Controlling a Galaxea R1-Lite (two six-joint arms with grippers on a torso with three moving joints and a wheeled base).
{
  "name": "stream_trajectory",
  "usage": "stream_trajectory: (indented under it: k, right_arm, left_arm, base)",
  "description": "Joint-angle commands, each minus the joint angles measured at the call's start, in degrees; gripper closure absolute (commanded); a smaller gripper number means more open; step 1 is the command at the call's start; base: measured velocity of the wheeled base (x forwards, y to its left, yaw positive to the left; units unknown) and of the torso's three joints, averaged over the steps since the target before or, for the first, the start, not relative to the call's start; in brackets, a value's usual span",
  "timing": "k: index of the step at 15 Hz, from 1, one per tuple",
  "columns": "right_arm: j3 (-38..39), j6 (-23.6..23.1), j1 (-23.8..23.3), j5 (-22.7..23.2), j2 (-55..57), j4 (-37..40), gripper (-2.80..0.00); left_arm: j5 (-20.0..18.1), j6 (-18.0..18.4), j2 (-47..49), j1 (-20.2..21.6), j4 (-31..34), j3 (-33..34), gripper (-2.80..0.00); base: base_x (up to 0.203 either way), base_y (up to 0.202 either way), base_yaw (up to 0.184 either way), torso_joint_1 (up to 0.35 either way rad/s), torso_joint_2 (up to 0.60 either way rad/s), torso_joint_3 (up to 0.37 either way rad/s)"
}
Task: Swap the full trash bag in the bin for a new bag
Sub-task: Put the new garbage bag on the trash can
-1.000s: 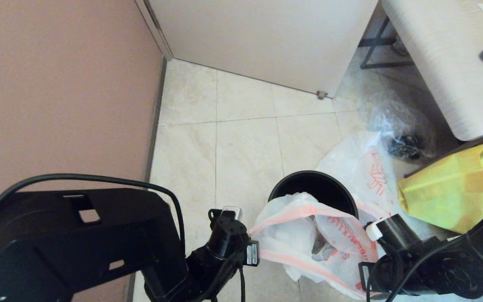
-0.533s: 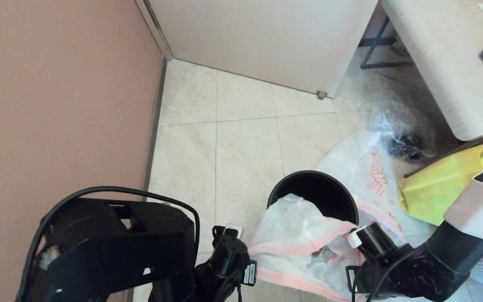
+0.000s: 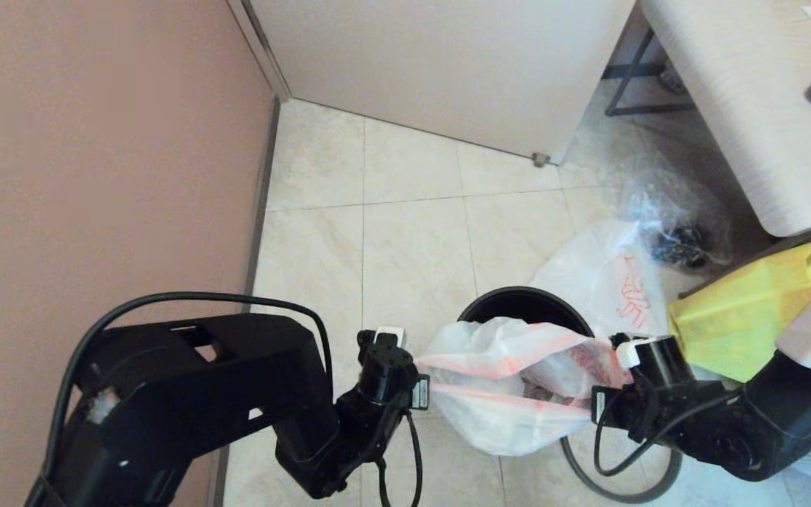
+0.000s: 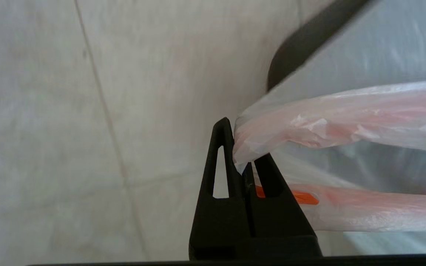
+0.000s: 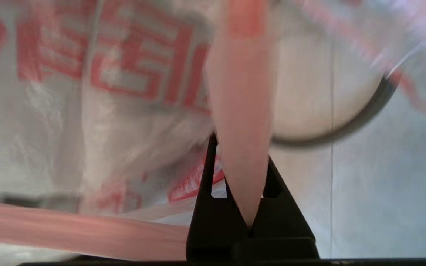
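Observation:
The full trash bag (image 3: pixel 511 384), white with a pink-red rim band and red print, hangs lumpy over the near edge of the black bin (image 3: pixel 518 301). Its rim is stretched taut between my two grippers. My left gripper (image 3: pixel 425 386) is shut on the rim band (image 4: pixel 331 122) at the bag's left end, seen close in the left wrist view (image 4: pixel 244 147). My right gripper (image 3: pixel 599 408) is shut on the band at the right end (image 5: pixel 239 155). The new bag (image 3: pixel 606 278) lies limp and flat on the floor behind the bin. A dark grey hoop (image 3: pixel 620 493) lies on the floor under my right arm.
A big yellow fabric bag (image 3: pixel 750 317) sits right of the bin. A clear crinkly bag with dark contents (image 3: pixel 673 225) lies beyond it, under a pale table (image 3: pixel 743 105). A pink wall (image 3: pixel 96 141) bounds the left and a door (image 3: pixel 448 63) the back. Open tiles (image 3: pixel 405 246) lie left of the bin.
Both grippers dipped toward me, then moved away again. The bag's rim is now pulled taut between them and the bag hangs lower. The hoop has come into view on the floor.

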Motion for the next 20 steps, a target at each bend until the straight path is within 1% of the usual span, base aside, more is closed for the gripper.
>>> stream_trajectory:
  k: [1, 3, 4, 7, 9, 10, 11, 13, 15, 18, 20]
  right_arm:
    - [0.0, -0.2, -1.0, -0.2, 0.3, -2.2, 0.0]
    - [-0.1, -2.9, -0.9, -0.3, 1.7, -3.5, 0.0]
    - [1.1, -3.1, -0.5, -0.5, 1.0, -3.6, 0.0]
    - [6.8, -3.0, 0.4, -0.5, -5.6, -4.0, 0.0]
    - [10.4, -2.9, 1.1, -0.3, -8.1, -4.0, 0.0]
    - [11.8, -2.9, 2.8, -0.3, -8.1, -4.0, 0.0]
    - [12.9, -2.9, 4.6, -0.3, -7.4, -4.0, 0.0]
    - [13.3, -2.9, 6.7, -0.5, -3.4, -4.2, 0.0]
    - [12.1, -3.1, 7.6, -0.8, 2.5, -6.4, 0.0]
    - [9.2, -4.2, 7.6, -1.7, 10.1, -10.9, 0.0]
    - [7.2, -5.0, 5.9, -2.1, 11.2, -13.9, 0.0]
  left_arm:
    - [0.4, -0.1, 1.4, -0.6, -0.1, -2.8, 0.0]
    - [0.6, 0.0, 2.9, -2.1, 1.5, -4.6, 0.0]
    - [0.6, -0.1, 2.6, -2.4, 1.5, -3.8, 0.0]
    - [0.5, -0.4, -2.1, -4.0, 0.2, 2.4, 0.0]
    - [0.5, -0.1, -5.1, -5.5, -0.5, 5.4, 0.0]
    - [0.6, 0.0, -5.5, -6.1, -0.5, 7.3, 0.0]
    - [0.5, 0.1, -5.1, -6.6, -0.5, 9.2, 0.0]
    - [0.5, 0.3, -0.5, -6.8, -0.9, 10.5, 0.0]
    - [0.6, 0.5, 3.3, -6.1, -1.0, 9.7, 0.0]
    - [0.5, 0.9, 4.6, -5.2, 0.0, 5.1, 0.0]
    - [0.6, 3.2, 5.8, -4.9, 0.8, 1.5, 0.0]
  base:
    - [0.0, 0.0, 0.0, 0.0, 0.0, 0.0]
    - [0.0, 0.0, 0.0, 0.0, 0.0, 0.0]
    - [0.0, 0.0, 0.0, 0.0, 0.0, 0.0]
    - [0.0, 0.0, 0.0, 0.0, 0.0, 0.0]
    - [0.0, 0.0, 0.0, 0.0, 0.0, 0.0]
    - [0.0, 0.0, 0.0, 0.0, 0.0, 0.0]
    - [0.0, 0.0, 0.0, 0.0, 0.0, 0.0]
    - [0.0, 0.0, 0.0, 0.0, 0.0, 0.0]
    - [0.0, 0.0, 0.0, 0.0, 0.0, 0.0]
    - [0.0, 0.0, 0.0, 0.0, 0.0, 0.0]
    - [0.0, 0.0, 0.0, 0.0, 0.0, 0.0]
